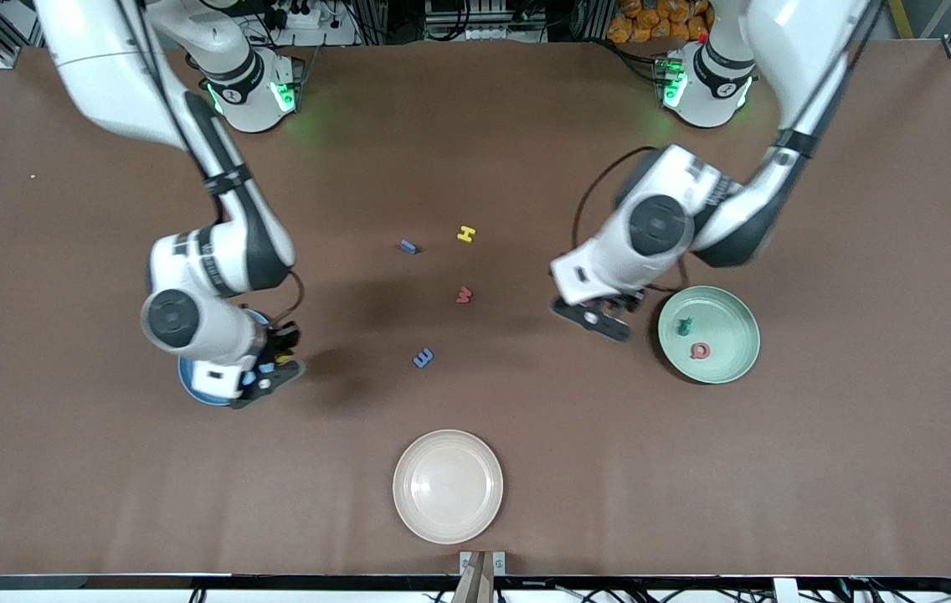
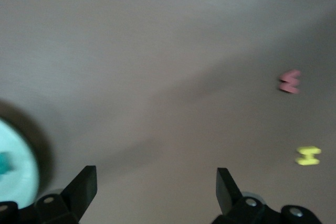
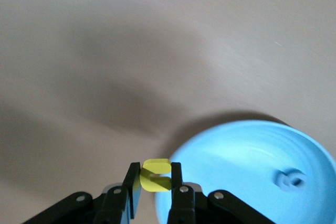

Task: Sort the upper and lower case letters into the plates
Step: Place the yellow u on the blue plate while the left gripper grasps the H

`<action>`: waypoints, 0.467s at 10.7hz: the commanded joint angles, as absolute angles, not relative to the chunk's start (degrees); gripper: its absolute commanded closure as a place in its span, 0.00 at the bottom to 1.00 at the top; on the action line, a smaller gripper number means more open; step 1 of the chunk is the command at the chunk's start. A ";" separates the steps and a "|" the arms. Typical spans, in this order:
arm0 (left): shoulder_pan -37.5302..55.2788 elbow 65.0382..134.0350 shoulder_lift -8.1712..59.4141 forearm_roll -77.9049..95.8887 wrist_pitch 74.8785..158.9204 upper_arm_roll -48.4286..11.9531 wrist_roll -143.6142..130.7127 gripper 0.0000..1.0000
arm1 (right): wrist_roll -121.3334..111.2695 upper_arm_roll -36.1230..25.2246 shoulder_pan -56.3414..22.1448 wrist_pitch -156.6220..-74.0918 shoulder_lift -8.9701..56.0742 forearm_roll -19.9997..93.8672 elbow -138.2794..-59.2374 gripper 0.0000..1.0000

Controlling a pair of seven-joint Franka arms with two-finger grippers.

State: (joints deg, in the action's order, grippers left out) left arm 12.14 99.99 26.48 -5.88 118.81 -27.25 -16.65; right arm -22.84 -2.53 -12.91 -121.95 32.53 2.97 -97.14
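Four letters loose mid-desk: yellow H [image 1: 465,234], red W [image 1: 464,294], blue E [image 1: 424,358], one blue unreadable [image 1: 408,246]. Mint plate [image 1: 731,360] holds two, blue plate [image 3: 247,150] one. Right gripper [image 3: 155,182] over the blue plate's edge, clamps yellow letter [image 3: 155,174]; left gripper [image 2: 156,190] spread, beside the mint plate.

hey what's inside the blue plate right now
The blue plate holds one small blue letter near its rim. The right gripper, shut on a yellow letter, hangs just outside the plate's edge. In the front view the right arm covers most of the plate.
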 commanded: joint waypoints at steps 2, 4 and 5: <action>25.81 100.11 28.20 -5.01 120.05 -26.19 -32.75 0.00 | -26.63 -1.58 -8.70 -121.38 32.34 2.55 -97.65 0.00; 31.87 100.20 31.01 -5.45 124.70 -25.84 -40.30 0.00 | -26.37 -1.49 -9.31 -121.46 32.34 2.55 -97.65 0.00; 33.30 100.20 32.68 -8.41 125.41 -25.84 -43.30 0.00 | -26.28 -1.41 -9.49 -121.46 32.34 2.55 -97.56 0.00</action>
State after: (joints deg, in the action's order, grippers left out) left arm 31.38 100.63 30.04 -6.31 123.63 -26.72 -39.55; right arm -26.42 -2.00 -9.40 -121.60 32.78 2.96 -97.28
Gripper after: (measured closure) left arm 0.000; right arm 0.291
